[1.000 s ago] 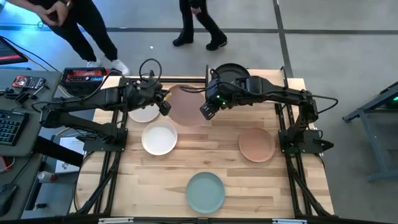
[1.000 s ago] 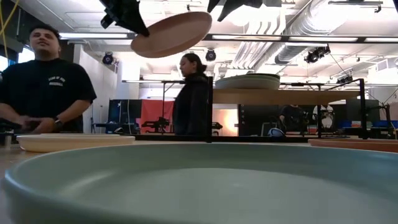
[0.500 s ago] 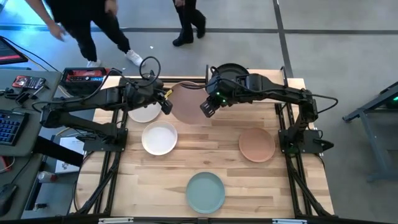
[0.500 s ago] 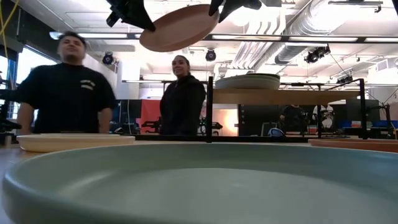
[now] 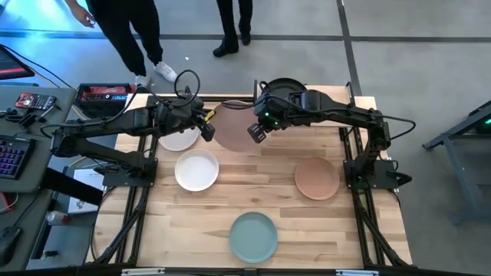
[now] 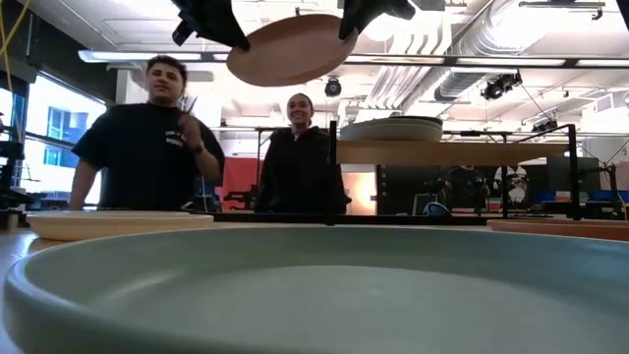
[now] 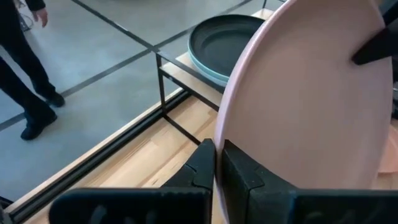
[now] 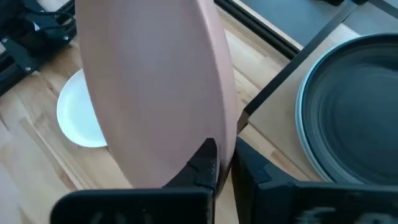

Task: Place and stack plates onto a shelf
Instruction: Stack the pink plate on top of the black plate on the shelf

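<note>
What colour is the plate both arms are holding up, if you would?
Salmon pink; the held plate shows it best in the left wrist view.

Plates, seen from above:
- pink (image 5: pixel 232 126): 2, second (image 5: pixel 317 178)
- white (image 5: pixel 196 170): 2, second (image 5: pixel 178 140)
- grey-green (image 5: pixel 254 236): 1
- black (image 5: pixel 285 88), on shelf (image 5: pixel 360 103): 1

Persons (image 6: pixel 157 138): 2.

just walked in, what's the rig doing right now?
Both arms hold one pink plate in the air over the back of the table. The left gripper is shut on one edge of it, the right gripper on the opposite edge. The shelf just beyond already carries a dark plate on a pale blue one. Four more plates lie on the table.
</note>
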`<state>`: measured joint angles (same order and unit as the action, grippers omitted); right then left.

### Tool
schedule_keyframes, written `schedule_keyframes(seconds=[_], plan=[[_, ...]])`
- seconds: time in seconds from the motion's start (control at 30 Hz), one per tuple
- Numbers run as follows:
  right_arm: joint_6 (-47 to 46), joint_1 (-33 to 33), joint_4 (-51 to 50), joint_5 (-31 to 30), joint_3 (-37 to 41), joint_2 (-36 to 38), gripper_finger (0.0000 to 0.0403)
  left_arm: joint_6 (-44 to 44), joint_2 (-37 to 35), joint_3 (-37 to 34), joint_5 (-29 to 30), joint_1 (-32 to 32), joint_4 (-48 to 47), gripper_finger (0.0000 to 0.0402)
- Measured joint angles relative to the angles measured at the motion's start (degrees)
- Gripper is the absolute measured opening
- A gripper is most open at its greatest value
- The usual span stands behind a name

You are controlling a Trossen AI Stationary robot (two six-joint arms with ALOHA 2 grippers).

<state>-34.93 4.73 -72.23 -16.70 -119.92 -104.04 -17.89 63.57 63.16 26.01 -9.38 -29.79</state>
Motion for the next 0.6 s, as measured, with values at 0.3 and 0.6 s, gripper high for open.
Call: schedule_keyframes(seconds=[0.3, 0.6], plan=[[-0.8, -0.2, 0.0, 0.3, 0.0, -0.1, 0.0001, 0.2, 0.0, 0.1, -1.8, 0.1, 0.7, 0.0031], [-0.8, -0.2, -0.4, 0.8, 0.0, -0.1, 0.0, 2.0, 0.0, 0.1, -6.2, -0.4, 3.6, 0.0071]])
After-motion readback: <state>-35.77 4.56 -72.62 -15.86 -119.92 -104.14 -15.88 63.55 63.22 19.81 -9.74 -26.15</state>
